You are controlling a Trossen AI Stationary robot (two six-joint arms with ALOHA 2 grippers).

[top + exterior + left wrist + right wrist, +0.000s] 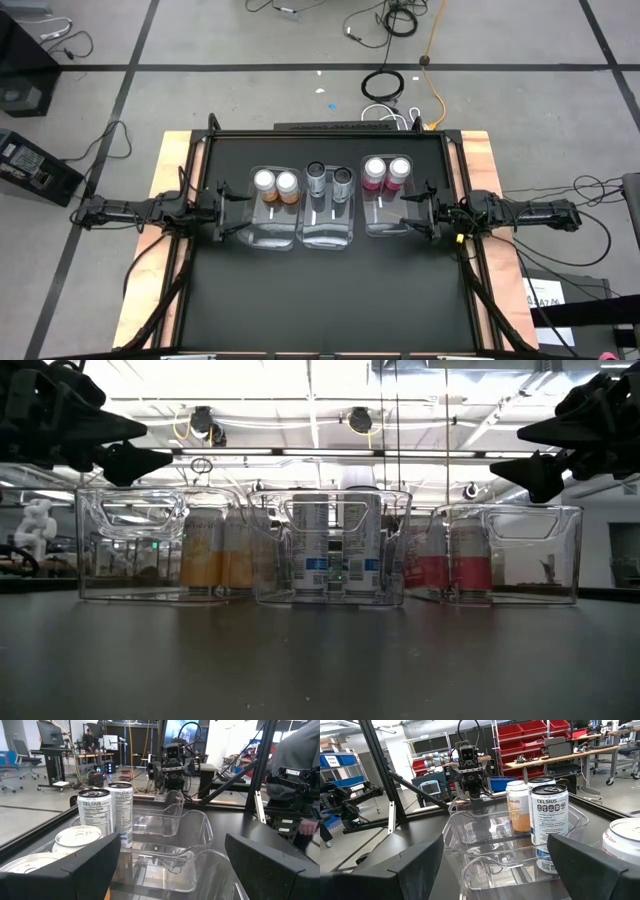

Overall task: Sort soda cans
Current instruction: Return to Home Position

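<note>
Three clear bins stand in a row across the middle of the black table. Two orange soda cans [275,185] stand upright in the far end of the left bin [268,228]. Two white cans [329,180] stand in the middle bin [327,232], and two pink cans [387,173] in the right bin [385,222]. My left gripper [232,208] hovers level and open just left of the left bin. My right gripper [412,210] hovers level and open just right of the right bin. Nothing is between either pair of fingers [85,870] [405,865].
The near half of the black table [320,300] is bare in front of the bins. A black frame [330,133] runs around the tabletop. Beyond the table are cables on the floor [385,85] and a person's sleeve and hand [300,765].
</note>
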